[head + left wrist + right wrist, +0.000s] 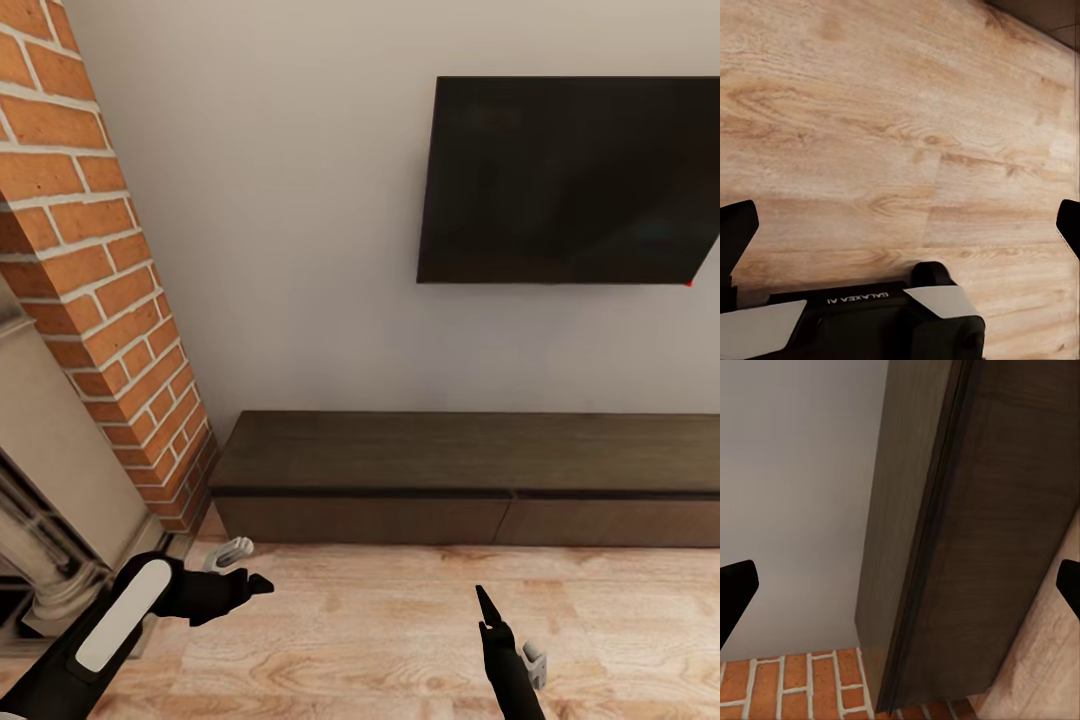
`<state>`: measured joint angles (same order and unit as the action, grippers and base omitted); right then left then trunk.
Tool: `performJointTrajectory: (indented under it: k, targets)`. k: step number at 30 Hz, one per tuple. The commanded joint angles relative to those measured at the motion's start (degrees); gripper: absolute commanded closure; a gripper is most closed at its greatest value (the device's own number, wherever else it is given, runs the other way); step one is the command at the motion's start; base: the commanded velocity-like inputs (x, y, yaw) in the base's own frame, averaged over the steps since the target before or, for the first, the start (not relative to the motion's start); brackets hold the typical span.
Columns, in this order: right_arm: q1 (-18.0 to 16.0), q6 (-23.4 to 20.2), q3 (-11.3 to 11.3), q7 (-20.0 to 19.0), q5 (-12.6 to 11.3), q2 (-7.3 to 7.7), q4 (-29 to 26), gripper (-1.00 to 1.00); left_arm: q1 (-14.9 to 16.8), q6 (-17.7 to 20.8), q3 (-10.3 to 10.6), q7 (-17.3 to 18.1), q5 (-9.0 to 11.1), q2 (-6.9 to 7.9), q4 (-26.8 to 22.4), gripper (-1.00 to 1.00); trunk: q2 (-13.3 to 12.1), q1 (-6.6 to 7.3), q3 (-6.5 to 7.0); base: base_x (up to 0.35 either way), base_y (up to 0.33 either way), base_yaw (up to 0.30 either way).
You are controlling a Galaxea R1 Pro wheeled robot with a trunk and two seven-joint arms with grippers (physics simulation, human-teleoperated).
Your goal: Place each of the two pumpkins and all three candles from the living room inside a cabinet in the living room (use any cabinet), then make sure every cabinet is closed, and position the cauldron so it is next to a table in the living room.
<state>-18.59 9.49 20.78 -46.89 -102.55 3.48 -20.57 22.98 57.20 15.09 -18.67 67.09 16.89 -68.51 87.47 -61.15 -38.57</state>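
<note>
The left arm is a matte black shell carrying an elongated white inlay panel with rounded ends, and a small pale grey bracket sits beside its wrist. In the left wrist view the housing combines black casing with white panels, bears small white lettering that appears mirrored, and is topped by a rounded black knob, while black fingertips show at the edges. The right arm is slimmer, black throughout, tapering to a dark point, with a light grey fitting on its side.
</note>
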Motion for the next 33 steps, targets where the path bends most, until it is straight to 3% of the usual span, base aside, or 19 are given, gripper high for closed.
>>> performJointTrajectory:
  k: [1,6,23,27,33]
  targets:
    - [0.0,0.4,0.5,-0.1,-0.5,0.04,0.0,-1.00,0.0,0.0,0.1,-0.6,1.2,0.16,-0.1,-1.00,0.4,-0.22,-0.24,0.000,0.000,0.000]
    - [0.0,0.4,0.5,-0.1,-0.5,0.03,0.1,-1.00,0.0,0.0,0.4,-0.6,2.1,0.32,0.0,-1.00,2.4,-1.32,-1.13,0.000,0.000,0.000]
    - [0.0,2.5,-0.7,0.9,-0.4,-0.64,0.7,-1.00,0.0,0.0,0.7,-0.6,2.3,0.20,0.0,-1.00,9.3,-5.06,-4.19,0.000,0.000,0.000]
    - [0.0,2.8,-0.8,0.0,-0.2,-0.81,0.7,-1.00,0.0,0.0,0.7,-0.6,2.3,0.17,0.0,-1.00,10.9,-5.93,-4.90,0.000,0.000,0.000]
    - [0.0,2.7,-0.8,-4.5,0.0,-0.84,0.7,-1.00,0.0,0.0,0.7,-0.6,2.3,0.16,0.0,-1.00,13.3,-7.25,-5.98,0.000,0.000,0.000]
